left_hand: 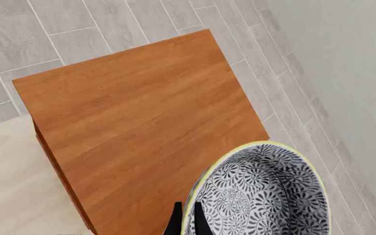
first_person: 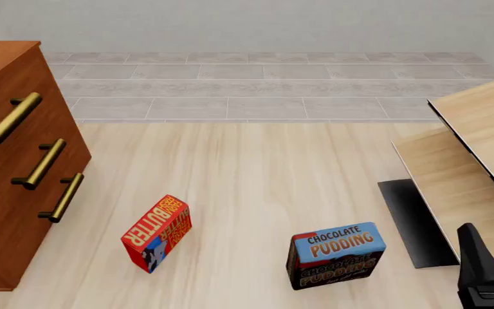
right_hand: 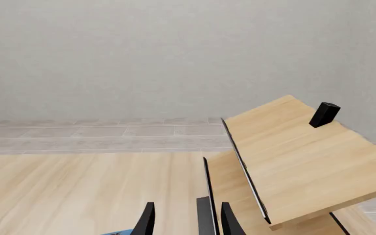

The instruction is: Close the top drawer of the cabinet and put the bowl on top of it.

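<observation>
Only the left wrist view shows the left jaws [left_hand: 186,221] pinching the bowl [left_hand: 266,196] rim above the cabinet [left_hand: 142,127]; right jaws [right_hand: 186,219] gape empty.

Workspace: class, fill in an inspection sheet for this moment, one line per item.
Surface: pale wood table, bare between the boxes.
Job's things: cabinet; top drawer looks flush with the lower drawers; bowl held by the cabinet top's edge.
Clutter: butter box and pudding box, apart.
Grippers: left gripper clamps the bowl's rim; right gripper open, empty.
Cables: nothing seen.
Surroundings: tiled floor, grey wall, wood boards at right.
</observation>
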`<act>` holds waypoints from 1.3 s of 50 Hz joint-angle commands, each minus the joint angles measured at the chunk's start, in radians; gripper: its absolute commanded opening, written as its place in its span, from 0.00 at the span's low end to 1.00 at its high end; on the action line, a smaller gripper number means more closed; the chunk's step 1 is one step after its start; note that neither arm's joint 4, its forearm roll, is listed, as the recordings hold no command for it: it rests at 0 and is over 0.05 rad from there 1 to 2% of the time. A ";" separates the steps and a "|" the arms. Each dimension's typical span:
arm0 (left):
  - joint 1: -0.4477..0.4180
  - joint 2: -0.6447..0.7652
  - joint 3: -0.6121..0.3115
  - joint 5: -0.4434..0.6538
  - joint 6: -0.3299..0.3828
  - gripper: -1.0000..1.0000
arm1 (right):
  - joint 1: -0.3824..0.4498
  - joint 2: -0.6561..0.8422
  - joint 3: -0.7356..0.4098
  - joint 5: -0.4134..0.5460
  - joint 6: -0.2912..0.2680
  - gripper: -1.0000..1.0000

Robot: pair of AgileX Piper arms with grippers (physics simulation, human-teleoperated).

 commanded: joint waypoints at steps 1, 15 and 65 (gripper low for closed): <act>0.044 0.030 0.002 0.000 -0.005 0.00 | 0.001 0.000 -0.002 0.003 -0.005 1.00; 0.084 0.069 0.013 0.000 0.018 0.00 | -0.001 0.000 0.000 0.002 -0.005 1.00; 0.112 0.116 0.058 -0.001 0.029 0.00 | 0.003 0.000 0.004 -0.002 -0.014 1.00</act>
